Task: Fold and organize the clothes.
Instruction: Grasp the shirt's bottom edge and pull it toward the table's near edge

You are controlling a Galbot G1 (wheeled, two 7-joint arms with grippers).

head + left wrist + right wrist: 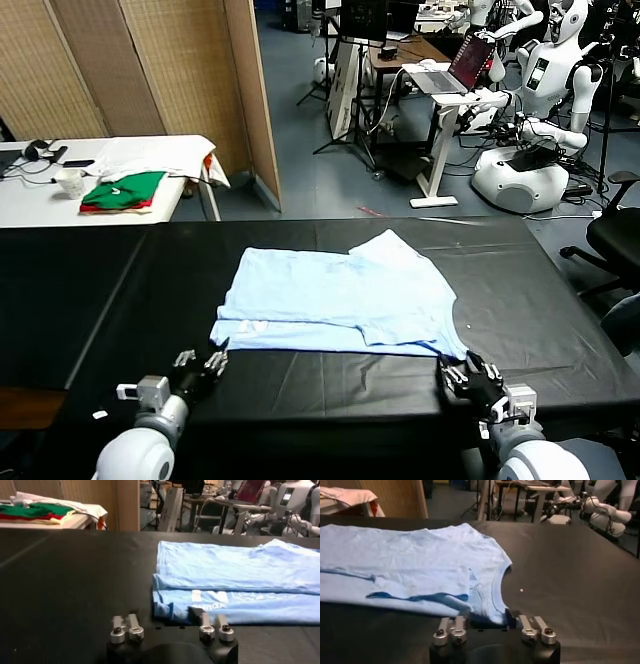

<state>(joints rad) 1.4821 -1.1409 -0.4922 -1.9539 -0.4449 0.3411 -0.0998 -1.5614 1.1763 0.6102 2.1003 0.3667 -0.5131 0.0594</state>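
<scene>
- Left gripper (215,357) low at the pale blue T-shirt's (340,298) near-left corner; fingers closing on the hem.
- Right gripper (462,370) low at the near-right corner, fingers closing on the fabric edge.

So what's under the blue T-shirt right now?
The T-shirt lies folded on the black table. Its top layer covers a lower layer showing white lettering along the near edge. Whatever lies further beneath is hidden. Both grippers, left and right, sit at its near corners.

Black-covered table (560,330) carries the pale-blue T-shirt (340,300), part-folded, lying flat approx. mid-table, white lettering showing near its front edge. Tiny white speck (521,590) beside shirt, poss. lint.
</scene>
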